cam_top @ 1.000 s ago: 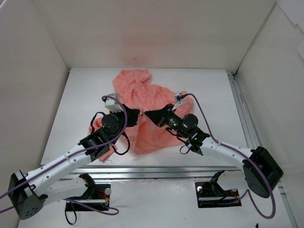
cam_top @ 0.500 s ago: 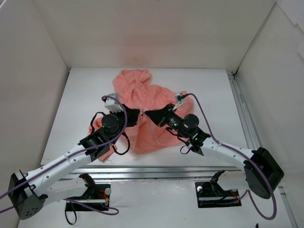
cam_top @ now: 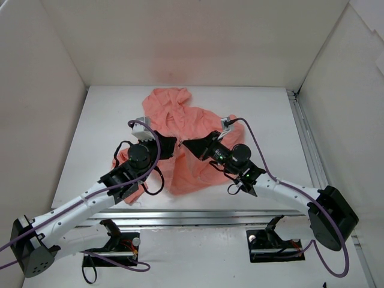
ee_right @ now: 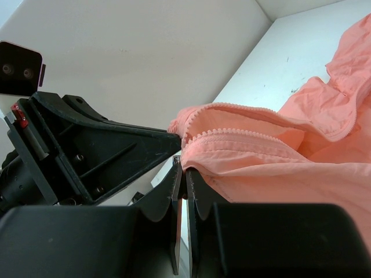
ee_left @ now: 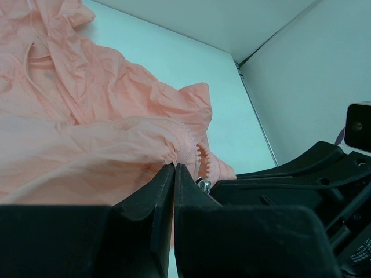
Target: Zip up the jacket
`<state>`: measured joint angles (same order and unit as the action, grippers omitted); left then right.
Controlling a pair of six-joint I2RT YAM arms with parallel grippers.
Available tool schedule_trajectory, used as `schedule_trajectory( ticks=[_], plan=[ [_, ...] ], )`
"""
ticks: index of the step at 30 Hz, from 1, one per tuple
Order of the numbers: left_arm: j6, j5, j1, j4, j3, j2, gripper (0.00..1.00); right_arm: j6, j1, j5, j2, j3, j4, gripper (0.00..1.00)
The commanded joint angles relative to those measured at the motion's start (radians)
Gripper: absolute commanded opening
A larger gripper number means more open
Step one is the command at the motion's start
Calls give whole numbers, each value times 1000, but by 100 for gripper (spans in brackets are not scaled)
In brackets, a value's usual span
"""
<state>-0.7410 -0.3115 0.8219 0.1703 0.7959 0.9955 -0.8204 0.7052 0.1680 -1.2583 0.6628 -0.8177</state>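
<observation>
Pinch on jacket (cam_top: 180, 114), tips nearly meeting.
Left end effector (ee_left: 174, 169) and right end effector (ee_right: 183, 171) clamp fabric; keep zipper teeth (ee_left: 201, 152) just ahead level.

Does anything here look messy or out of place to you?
Only the jacket: it lies bunched and wrinkled rather than flat, and its zip teeth run in two separate rows, so it is open. Both pairs of jaws are shut on its fabric by the zip. Nothing looks torn or spilled.

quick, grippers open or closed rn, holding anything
left gripper: closed, pinching the jacket
right gripper: closed, pinching the jacket's edge
</observation>
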Motion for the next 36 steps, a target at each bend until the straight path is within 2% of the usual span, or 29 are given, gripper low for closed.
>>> schedule_trajectory(
  ticks=[1, 36],
  plan=[
    [17, -5, 0, 86, 63, -11, 0, -13, -4, 21, -7, 37, -97, 0],
    [5, 22, 0, 78, 43, -18, 0, -3, -18, 2, -1, 77, -98, 0]
  ],
)
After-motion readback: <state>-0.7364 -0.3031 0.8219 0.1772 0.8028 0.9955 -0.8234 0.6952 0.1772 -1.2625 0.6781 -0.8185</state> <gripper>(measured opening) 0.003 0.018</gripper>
